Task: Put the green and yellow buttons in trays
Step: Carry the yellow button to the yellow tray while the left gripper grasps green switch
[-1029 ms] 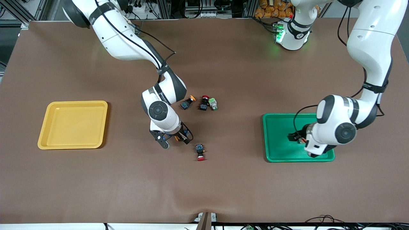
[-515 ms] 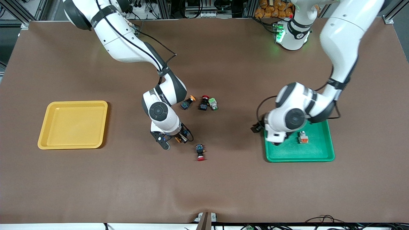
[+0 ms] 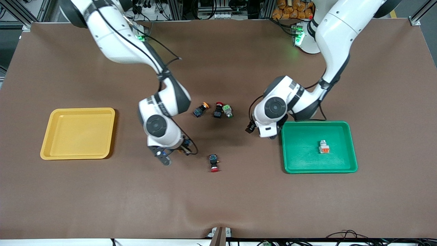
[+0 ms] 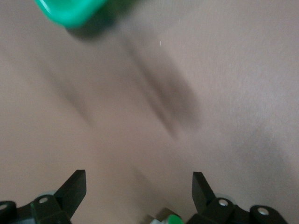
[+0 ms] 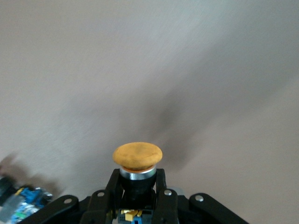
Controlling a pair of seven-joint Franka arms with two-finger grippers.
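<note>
My right gripper (image 3: pixel 177 150) is shut on a black-bodied button with an orange-yellow cap (image 5: pixel 138 155), over the table between the yellow tray (image 3: pixel 78 133) and the loose buttons. In its wrist view the fingers (image 5: pixel 164 186) clamp the button's body. My left gripper (image 3: pixel 254 129) is open and empty, over the table between the green tray (image 3: pixel 304 150) and the button cluster. A white-grey button with an orange block (image 3: pixel 324 147) lies in the green tray. A yellow-capped button (image 3: pixel 200 109) and a green button (image 3: pixel 227 111) lie mid-table; the green one shows in the left wrist view (image 4: pixel 172 219).
A red-capped black switch (image 3: pixel 217 110) lies between the yellow-capped and green buttons. Another red-capped switch (image 3: pixel 214 162) lies nearer the front camera. A corner of the green tray (image 4: pixel 65 11) shows in the left wrist view. The yellow tray holds nothing.
My left gripper left the orange-block button in the green tray and moved out toward the button cluster. My right gripper moved a little toward the yellow tray with its button.
</note>
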